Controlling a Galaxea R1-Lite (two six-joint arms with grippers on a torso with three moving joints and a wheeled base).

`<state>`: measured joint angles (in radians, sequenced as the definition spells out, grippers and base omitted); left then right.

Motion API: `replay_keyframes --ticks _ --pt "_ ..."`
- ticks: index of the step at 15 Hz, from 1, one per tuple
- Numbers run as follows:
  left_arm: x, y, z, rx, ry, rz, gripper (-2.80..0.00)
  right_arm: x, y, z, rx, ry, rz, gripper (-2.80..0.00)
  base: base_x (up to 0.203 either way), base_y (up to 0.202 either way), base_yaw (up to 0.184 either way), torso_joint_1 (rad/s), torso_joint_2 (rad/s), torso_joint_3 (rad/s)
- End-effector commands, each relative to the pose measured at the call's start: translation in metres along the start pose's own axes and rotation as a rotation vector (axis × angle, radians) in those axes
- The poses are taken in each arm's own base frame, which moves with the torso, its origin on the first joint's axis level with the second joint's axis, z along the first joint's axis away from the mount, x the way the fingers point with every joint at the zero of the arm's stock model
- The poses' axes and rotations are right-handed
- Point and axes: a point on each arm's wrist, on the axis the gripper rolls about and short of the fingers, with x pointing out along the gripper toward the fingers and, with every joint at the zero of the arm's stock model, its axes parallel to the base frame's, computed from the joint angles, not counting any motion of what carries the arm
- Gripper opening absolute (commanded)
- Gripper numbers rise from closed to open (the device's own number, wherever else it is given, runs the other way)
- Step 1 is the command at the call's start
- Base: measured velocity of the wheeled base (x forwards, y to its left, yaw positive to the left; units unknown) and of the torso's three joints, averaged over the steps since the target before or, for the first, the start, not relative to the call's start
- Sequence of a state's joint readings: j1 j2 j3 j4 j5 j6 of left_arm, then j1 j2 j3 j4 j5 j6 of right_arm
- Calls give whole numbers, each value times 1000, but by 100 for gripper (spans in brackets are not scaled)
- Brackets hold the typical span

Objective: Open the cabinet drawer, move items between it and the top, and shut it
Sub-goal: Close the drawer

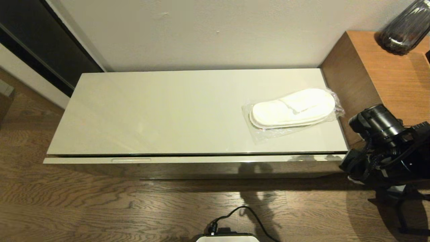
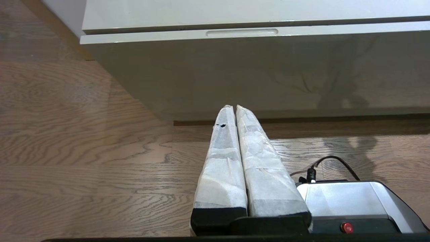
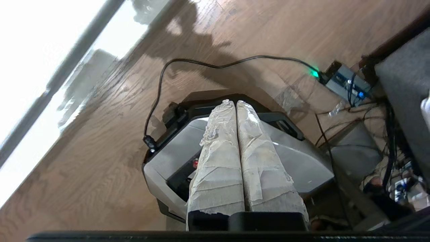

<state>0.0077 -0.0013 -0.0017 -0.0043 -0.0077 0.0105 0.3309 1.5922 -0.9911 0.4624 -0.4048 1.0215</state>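
One pair of white slippers [image 1: 293, 108], sealed in a clear bag, lies on the right end of the glossy cream top [image 1: 168, 111]. Below the top's front edge, the wide drawer [image 1: 201, 160] sits slightly open, and a handle slot [image 1: 131, 160] shows toward its left. My left gripper [image 2: 233, 107] is shut on nothing. It hangs low over the floor, pointing at the drawer front [image 2: 268, 74] below the handle slot [image 2: 242, 32]. My right arm [image 1: 386, 148] is off the cabinet's right end. Its gripper [image 3: 234, 102] is shut and empty above the robot base.
A taller brown wood-grain unit [image 1: 376, 74] with a dark ribbed vase [image 1: 406, 28] stands right of the cabinet. A wall runs behind. The robot base [image 1: 228, 238] with its black cable [image 1: 255, 218] sits on the wood floor in front. Cables and a small box [image 3: 346, 84] lie on the floor.
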Motion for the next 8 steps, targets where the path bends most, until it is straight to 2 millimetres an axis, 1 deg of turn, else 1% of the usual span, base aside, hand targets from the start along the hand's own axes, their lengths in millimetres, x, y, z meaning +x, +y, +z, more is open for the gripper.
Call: replay_keyframes --ticks 1,3,5,6,8 --pt "0 0 0 0 1 0 -280 -29 -1 13 19 -33 51 -280 0 0 0 0 0 0" --pt "0 0 0 0 1 0 -280 -56 -8 21 14 -45 65 -280 0 0 0 0 0 0" --pt "0 0 0 0 1 0 -280 -87 -22 25 -20 -65 94 -280 0 0 0 0 0 0" --pt "0 0 0 0 1 0 -280 -105 -32 27 -36 -83 120 -280 0 0 0 0 0 0" --pt "0 0 0 0 1 0 -280 -141 -61 19 -89 -114 151 -280 0 0 0 0 0 0"
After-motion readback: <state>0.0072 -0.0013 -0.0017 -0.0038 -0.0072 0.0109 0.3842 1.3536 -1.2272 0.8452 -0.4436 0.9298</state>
